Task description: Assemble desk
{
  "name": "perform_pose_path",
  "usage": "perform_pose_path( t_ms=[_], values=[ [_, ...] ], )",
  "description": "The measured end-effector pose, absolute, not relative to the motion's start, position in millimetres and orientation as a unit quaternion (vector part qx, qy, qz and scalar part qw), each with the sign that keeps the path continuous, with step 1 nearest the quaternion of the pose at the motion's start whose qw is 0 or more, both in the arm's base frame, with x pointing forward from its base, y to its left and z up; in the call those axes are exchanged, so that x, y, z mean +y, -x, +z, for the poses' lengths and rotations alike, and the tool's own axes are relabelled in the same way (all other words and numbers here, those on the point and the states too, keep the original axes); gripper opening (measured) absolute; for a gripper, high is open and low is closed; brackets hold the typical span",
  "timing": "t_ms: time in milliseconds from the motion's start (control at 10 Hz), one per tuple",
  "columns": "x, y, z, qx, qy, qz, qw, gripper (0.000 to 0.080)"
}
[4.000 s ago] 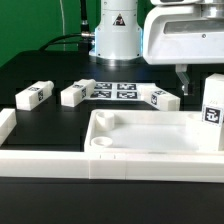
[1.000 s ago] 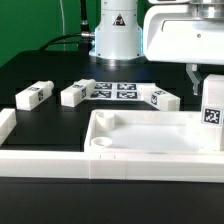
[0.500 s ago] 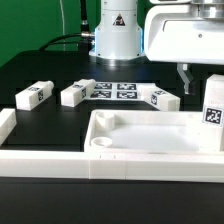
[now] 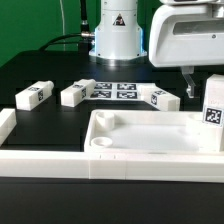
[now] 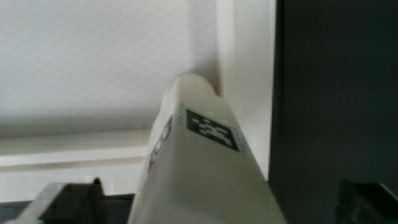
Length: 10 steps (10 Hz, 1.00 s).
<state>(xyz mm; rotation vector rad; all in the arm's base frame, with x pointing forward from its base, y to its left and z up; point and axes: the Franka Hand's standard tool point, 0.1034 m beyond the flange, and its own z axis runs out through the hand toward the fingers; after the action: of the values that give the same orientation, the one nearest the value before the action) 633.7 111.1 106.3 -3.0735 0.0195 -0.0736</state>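
Observation:
The white desk top [image 4: 150,160] lies tray-side up at the front. One tagged white leg [image 4: 213,108] stands upright in its near corner on the exterior view's right. My gripper [image 4: 203,84] hangs over that leg, open, with one dark finger [image 4: 187,82] showing apart from the leg's side. In the wrist view the leg [image 5: 205,150] rises between my gripper's [image 5: 214,205] two fingers [image 5: 71,203] with a gap on each side. Three more legs lie on the black table [image 4: 33,96] [image 4: 75,93] [image 4: 163,99].
The marker board [image 4: 115,90] lies between two of the lying legs. The robot base [image 4: 115,35] stands at the back. A long white border rail [image 4: 40,160] runs along the front on the exterior view's left, beside the desk top.
The jaws have stayed open above the upright leg, which stays standing in its corner. The finger on the exterior view's left stayed beside the leg.

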Motion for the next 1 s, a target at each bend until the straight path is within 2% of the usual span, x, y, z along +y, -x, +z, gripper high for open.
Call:
perform_pose_path(
  t_ms=[600,1000],
  values=[
    [108.9,-635.7,107.4,-0.241,0.970,-0.031,0.017,0.0649],
    [104.6,-635.8,107.0,-0.335,0.942,-0.031,0.013,0.0649]
  ],
)
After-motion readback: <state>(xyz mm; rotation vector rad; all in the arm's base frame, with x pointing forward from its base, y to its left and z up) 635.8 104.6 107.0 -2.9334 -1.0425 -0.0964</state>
